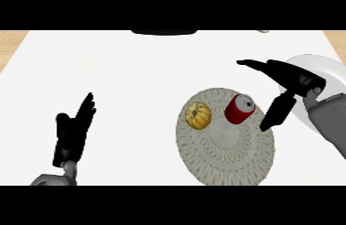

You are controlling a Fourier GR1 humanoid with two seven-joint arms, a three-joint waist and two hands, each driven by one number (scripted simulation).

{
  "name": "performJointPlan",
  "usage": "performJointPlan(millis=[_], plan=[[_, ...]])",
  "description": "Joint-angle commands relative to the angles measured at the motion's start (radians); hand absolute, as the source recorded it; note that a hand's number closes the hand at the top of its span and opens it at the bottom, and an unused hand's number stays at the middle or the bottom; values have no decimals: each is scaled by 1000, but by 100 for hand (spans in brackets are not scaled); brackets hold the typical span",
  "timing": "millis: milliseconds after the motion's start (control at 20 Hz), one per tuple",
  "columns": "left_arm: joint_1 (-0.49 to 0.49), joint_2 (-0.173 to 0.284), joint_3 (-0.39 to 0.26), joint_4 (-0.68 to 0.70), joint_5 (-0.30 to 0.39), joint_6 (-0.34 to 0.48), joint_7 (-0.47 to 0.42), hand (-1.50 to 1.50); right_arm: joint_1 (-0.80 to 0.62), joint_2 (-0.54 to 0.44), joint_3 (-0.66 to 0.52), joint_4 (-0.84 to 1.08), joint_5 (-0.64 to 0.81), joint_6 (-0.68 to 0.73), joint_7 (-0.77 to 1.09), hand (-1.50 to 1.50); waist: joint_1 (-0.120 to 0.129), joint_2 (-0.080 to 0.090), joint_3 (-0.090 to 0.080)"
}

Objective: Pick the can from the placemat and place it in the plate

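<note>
Currently the task stands at the approach step: the can (239,108) has not been grasped. It sits on the placemat (226,148), in the upper right part of the mat, standing upright so that its silver top faces up. A yellow, ribbed, gourd-like object (198,115) lies on the same mat just to the left of the can, apart from it.

The right hand (287,84) is positioned to the right of the can, fingers spread and holding nothing. One set of fingers extends up and to the left above the can; the other part points down beside the mat's right edge. No contact with the can is visible. The left hand (73,130) rests open at the lower left of the bench (115,73), fingers up, well apart from the mat.

Judged next move: bring the right hand leftward so the can lies between thumb and fingers, then close around its body. The can stands upright, so there is no tilt for the hand to match.

The plate (324,68) lies at the right edge of the view, partly behind the right hand and forearm, near the mat. The transfer path is short. Open room is limited on the left by the yellow object and on the right by the bench edge beyond the plate.
</note>
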Motion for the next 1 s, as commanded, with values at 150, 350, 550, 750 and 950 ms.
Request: performJointPlan(millis=[150,350,550,750,950], plan=[[-38,-42,38,69,-20,2,-29,0,31,71,-50,25,107,96,16,-150,-12,0,0],[-40,-38,34,9,-39,-11,24,0,-2,165,-66,129,183,116,-3,-150,-7,0,1],[-28,-41,70,53,-29,-43,-17,0,0,200,-114,149,242,161,-33,-150,-7,0,1],[75,-46,38,-30,-44,-68,-38,0,1,245,-125,159,276,179,-21,-150,-3,-1,1],[9,-49,67,-43,-68,-53,46,0,39,284,-156,183,361,167,-70,-150,-6,0,1]])
